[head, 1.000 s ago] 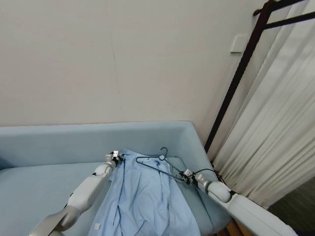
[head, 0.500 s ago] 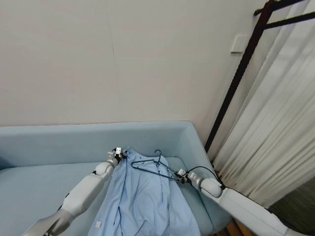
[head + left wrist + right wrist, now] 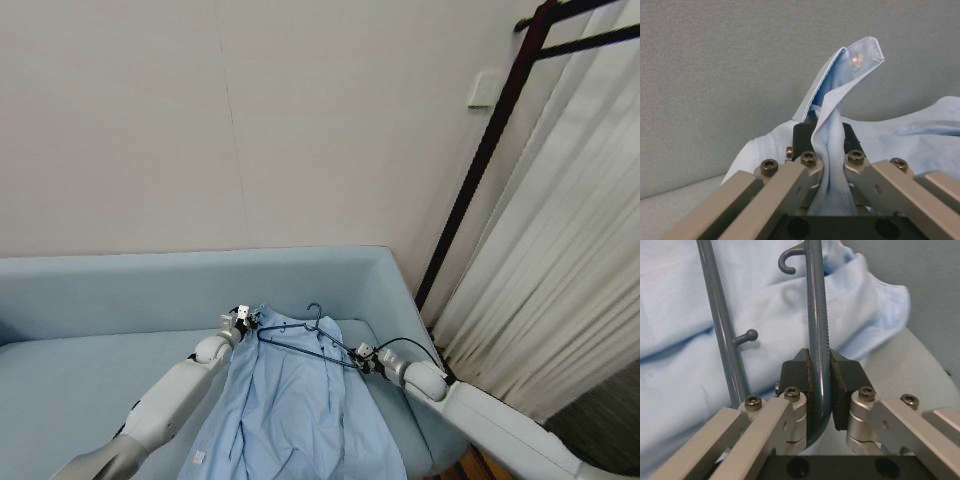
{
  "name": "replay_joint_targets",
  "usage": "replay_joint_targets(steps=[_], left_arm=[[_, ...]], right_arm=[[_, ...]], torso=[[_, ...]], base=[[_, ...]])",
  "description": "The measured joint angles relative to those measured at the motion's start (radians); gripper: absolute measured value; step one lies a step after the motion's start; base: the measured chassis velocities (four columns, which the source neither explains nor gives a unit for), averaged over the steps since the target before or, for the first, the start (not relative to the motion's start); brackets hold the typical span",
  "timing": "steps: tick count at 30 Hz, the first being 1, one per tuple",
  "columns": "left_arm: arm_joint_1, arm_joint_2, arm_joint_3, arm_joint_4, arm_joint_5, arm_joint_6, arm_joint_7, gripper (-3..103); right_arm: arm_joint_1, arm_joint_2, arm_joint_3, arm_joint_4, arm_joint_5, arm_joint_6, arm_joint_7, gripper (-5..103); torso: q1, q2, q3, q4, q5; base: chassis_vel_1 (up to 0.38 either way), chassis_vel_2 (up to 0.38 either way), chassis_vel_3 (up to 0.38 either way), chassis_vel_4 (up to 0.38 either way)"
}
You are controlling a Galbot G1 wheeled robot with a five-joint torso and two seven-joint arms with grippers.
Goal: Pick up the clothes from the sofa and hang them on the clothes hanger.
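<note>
A light blue shirt point(image 3: 290, 400) lies spread on the sofa seat point(image 3: 80, 370). My left gripper point(image 3: 243, 319) is shut on the shirt's collar point(image 3: 827, 145) near the backrest, with the fabric bunched between its pads point(image 3: 805, 140). A dark grey clothes hanger point(image 3: 305, 335) lies over the shirt's top, its hook pointing up. My right gripper point(image 3: 364, 357) is shut on the hanger's right end; its pads point(image 3: 802, 372) clamp the ribbed bar point(image 3: 817, 330).
The pale blue sofa backrest point(image 3: 150, 285) runs behind the shirt, and its right arm point(image 3: 395, 290) ends near a dark clothes rack pole point(image 3: 480, 160). White curtains point(image 3: 560, 250) hang to the right of the pole. A plain wall point(image 3: 250, 120) is behind.
My right gripper has carried the hanger leftwards over the shirt's collar area. My left gripper has shifted slightly right while holding the collar.
</note>
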Motion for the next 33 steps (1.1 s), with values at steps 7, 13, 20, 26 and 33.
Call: replay_joint_targets(steps=[7, 13, 20, 26, 33], left_arm=[[0.032, 0.028, 0.0, -0.069, 0.001, 0.009, -0.014, 2], [0.061, 0.05, -0.002, -0.118, 0.001, 0.019, -0.022, 2], [0.101, 0.059, 0.001, -0.156, 0.003, 0.023, -0.032, 2], [0.116, 0.051, 0.001, -0.16, 0.01, 0.023, -0.039, 2], [0.135, 0.037, -0.004, -0.153, 0.024, 0.023, -0.045, 2]], right_arm=[[0.063, 0.125, -0.063, -0.104, -0.012, 0.0, 0.035, 8], [0.114, 0.193, -0.094, -0.154, -0.013, 0.0, 0.044, 8], [0.155, 0.245, -0.122, -0.174, -0.011, 0.0, 0.052, 8], [0.157, 0.262, -0.132, -0.168, -0.009, -0.003, 0.066, 8], [0.157, 0.291, -0.143, -0.186, -0.01, -0.011, 0.092, 8]], torso=[[0.0, 0.0, 0.0, 0.0002, 0.0], [0.0, 0.0, 0.0, 0.0, 0.0], [0.0, 0.0, 0.0, 0.0002, -0.0001], [0.0, 0.0, 0.0, 0.0, 0.0], [0.0, 0.0, 0.0, 0.0, 0.0001]], base=[[0.0, 0.0, 0.0, 0.0], [0.0, 0.0, 0.0, 0.0], [0.0, 0.0, 0.0, 0.0], [0.0, 0.0, 0.0, 0.0], [0.0, 0.0, 0.0, 0.0]])
